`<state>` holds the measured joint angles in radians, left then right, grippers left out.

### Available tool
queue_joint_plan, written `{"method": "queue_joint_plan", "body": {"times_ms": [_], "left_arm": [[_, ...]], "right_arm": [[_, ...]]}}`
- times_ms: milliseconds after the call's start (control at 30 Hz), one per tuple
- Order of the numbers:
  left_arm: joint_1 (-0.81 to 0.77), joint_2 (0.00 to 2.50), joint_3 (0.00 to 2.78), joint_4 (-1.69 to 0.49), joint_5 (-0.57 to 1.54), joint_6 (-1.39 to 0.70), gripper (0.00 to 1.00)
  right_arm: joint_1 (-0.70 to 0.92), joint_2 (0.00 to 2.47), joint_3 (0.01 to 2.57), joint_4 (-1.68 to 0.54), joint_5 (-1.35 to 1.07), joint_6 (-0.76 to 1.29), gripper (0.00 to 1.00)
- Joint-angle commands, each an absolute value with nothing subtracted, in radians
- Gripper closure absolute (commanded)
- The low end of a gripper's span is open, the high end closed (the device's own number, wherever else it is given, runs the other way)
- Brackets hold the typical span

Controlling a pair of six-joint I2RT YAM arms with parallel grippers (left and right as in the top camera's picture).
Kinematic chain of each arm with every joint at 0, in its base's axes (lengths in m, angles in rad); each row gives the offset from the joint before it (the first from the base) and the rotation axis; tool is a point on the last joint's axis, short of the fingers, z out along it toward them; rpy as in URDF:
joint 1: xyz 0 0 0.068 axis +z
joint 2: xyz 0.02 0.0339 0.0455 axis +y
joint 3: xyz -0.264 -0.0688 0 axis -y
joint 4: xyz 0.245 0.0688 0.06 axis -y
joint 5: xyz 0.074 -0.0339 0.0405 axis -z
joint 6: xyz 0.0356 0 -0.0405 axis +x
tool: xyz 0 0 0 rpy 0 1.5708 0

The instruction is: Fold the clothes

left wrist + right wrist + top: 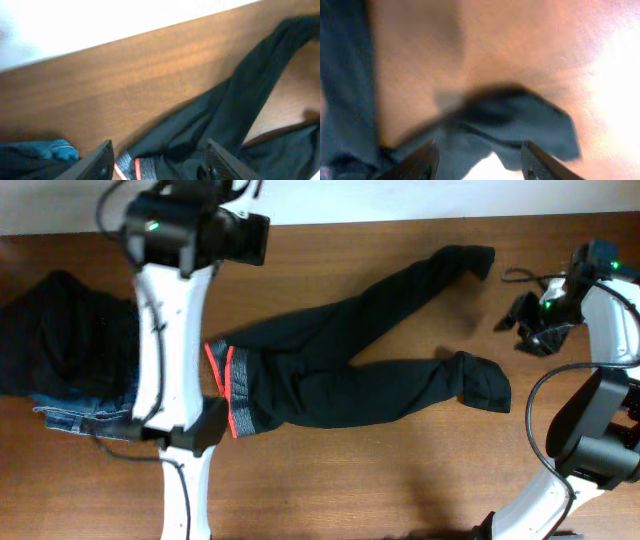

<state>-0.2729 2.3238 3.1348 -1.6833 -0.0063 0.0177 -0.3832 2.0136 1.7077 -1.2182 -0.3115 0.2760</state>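
Note:
The clothes [330, 370], black long-legged trousers with a red and grey waistband [232, 388], lie spread on the wooden table, both legs running right. My left gripper [213, 420] is high above the waistband's left end. It is open, and the waistband [137, 167] lies below its fingers [102, 160], with dark cloth [235, 100] stretching ahead. My right gripper [522, 320] hangs open over bare wood between the two leg ends. In the right wrist view a blurred leg end [520, 115] lies just ahead of the gripper [479, 152], apart from its fingers [422, 162].
A bunched plain black garment [60, 330] and blue jeans [80, 415] lie at the table's left end, close behind my left arm; the jeans [55, 150] show beside the left finger. A black cable [520, 275] loops near the right gripper. The table's far edge [400, 222] runs along the top.

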Motion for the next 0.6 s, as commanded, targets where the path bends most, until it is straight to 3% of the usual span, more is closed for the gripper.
{"method": "queue_joint_plan", "body": {"times_ms": [0, 267, 500, 533, 567], "left_arm": [[-0.272, 2.281, 3.137, -1.687, 0.001, 0.015, 0.41], [-0.272, 2.253, 3.137, -1.687, 0.001, 0.020, 0.40], [-0.272, 2.253, 3.137, -1.687, 0.001, 0.052, 0.40], [-0.272, 2.253, 3.137, -1.687, 0.000, 0.055, 0.39], [-0.272, 2.253, 3.137, -1.687, 0.001, 0.057, 0.40]], "right_arm": [[-0.371, 2.011, 1.681, -1.271, -0.185, 0.213, 0.43], [-0.352, 2.011, 1.497, -1.210, -0.186, 0.092, 0.43], [-0.321, 2.011, 1.316, -1.056, -0.201, 0.196, 0.38], [-0.321, 2.011, 1.302, -1.032, -0.196, 0.223, 0.40], [-0.322, 2.011, 1.294, -1.009, -0.192, 0.236, 0.49]]}}
